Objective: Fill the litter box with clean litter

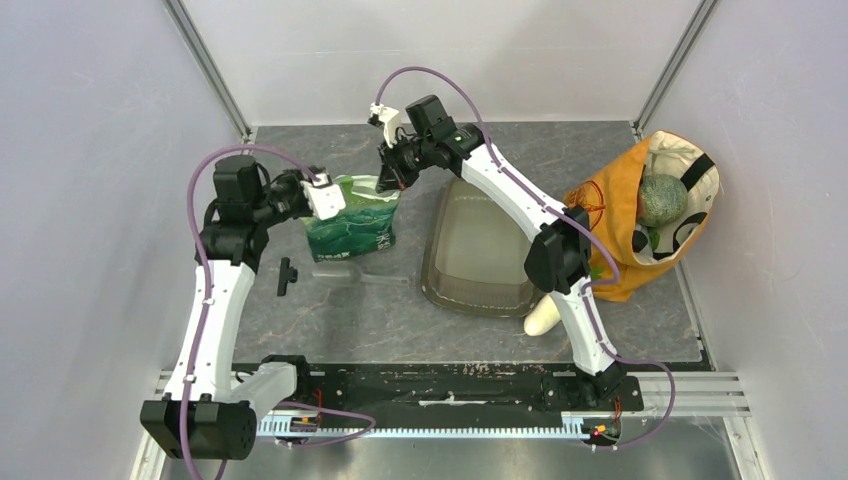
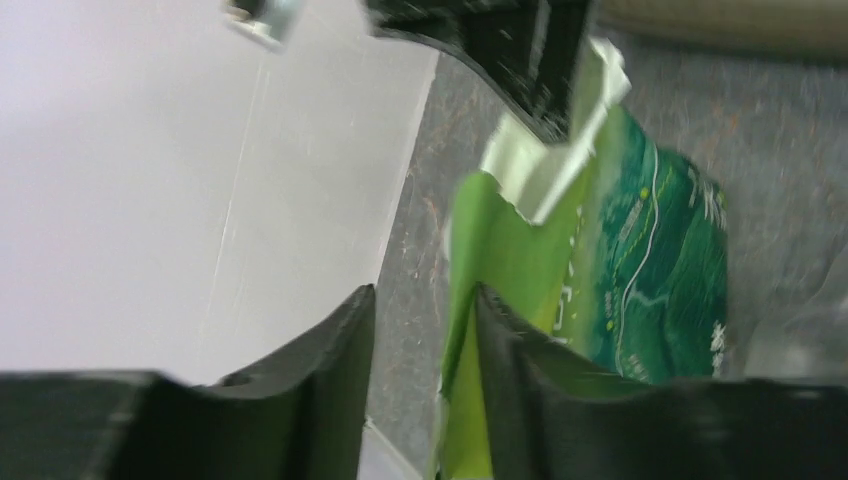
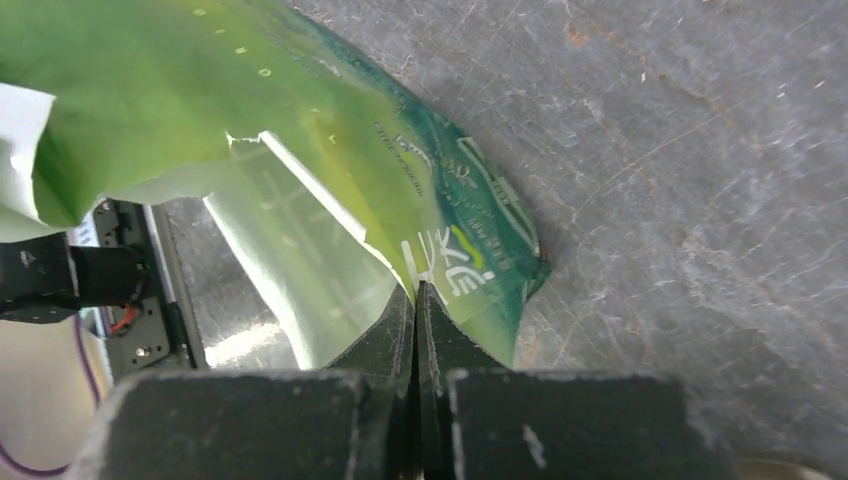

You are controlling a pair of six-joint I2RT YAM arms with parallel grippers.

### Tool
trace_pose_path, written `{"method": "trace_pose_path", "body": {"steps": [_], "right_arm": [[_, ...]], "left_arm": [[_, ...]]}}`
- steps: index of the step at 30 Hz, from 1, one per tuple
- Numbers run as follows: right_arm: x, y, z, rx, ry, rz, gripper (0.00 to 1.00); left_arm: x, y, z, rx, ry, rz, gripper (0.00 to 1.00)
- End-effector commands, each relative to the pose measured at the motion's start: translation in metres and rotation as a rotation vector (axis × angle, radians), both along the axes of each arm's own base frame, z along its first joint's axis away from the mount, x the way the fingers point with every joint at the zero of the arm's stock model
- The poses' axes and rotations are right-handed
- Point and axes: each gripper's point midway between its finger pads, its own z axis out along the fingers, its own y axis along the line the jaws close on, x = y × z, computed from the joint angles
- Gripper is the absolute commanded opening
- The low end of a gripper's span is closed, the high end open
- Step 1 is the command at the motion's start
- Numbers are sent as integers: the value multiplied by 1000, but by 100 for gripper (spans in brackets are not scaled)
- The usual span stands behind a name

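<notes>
The litter box (image 1: 440,262), a smoky translucent tray, lies at mid table under my right arm. A green printed bag (image 1: 352,222) stands left of it with its top torn open. My right gripper (image 1: 390,178) is shut on the bag's top edge at its right corner, and the bag wall (image 3: 300,130) is pinched between the fingertips (image 3: 416,298). My left gripper (image 2: 424,295) is at the bag's left top corner (image 1: 330,197). Its jaws stand apart, with the bag's light green edge (image 2: 500,240) against the right finger. The clean litter is out of view.
A clear plastic scoop (image 1: 345,274) and a small black piece (image 1: 287,275) lie in front of the bag. An orange-and-cream fabric bag (image 1: 610,215) holding a round green melon (image 1: 662,200) sits at the right edge. A white oval vegetable (image 1: 543,318) lies by the tray's near corner.
</notes>
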Motion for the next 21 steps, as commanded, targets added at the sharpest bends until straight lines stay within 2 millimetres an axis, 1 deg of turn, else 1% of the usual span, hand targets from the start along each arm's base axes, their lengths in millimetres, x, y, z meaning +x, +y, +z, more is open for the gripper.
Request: {"method": "trace_pose_path", "body": {"steps": [1,2,3,5,6,8,9,11,15,18,21], "right_arm": [[-10,10,42,139,32,0,0],[-11,10,43,142,35,7,0],[-11,10,43,145,35,10,0],[-11,11,43,150,39,15,0],[-11,12,43,153,42,15,0],[-11,14,45,161,54,15,0],[-11,14,46,166,60,14,0],[-11,15,49,174,73,6,0],[-9,14,53,186,93,-18,0],[-5,13,54,192,103,-42,0],[-1,11,55,195,102,-58,0]], "left_arm": [[-15,-17,71,-220,0,-15,56],[-27,-26,72,-237,43,-65,61],[-34,-32,79,-273,70,-94,62],[-44,-43,84,-345,147,-143,62],[-51,-49,81,-338,176,-190,61],[-58,-59,62,-267,219,-248,57],[-57,-61,53,-230,238,-244,55],[-54,-67,43,-177,258,-262,50],[-42,-76,15,4,286,-300,45],[-25,-75,2,87,286,-276,44],[-17,-72,-11,170,300,-285,46]]}}
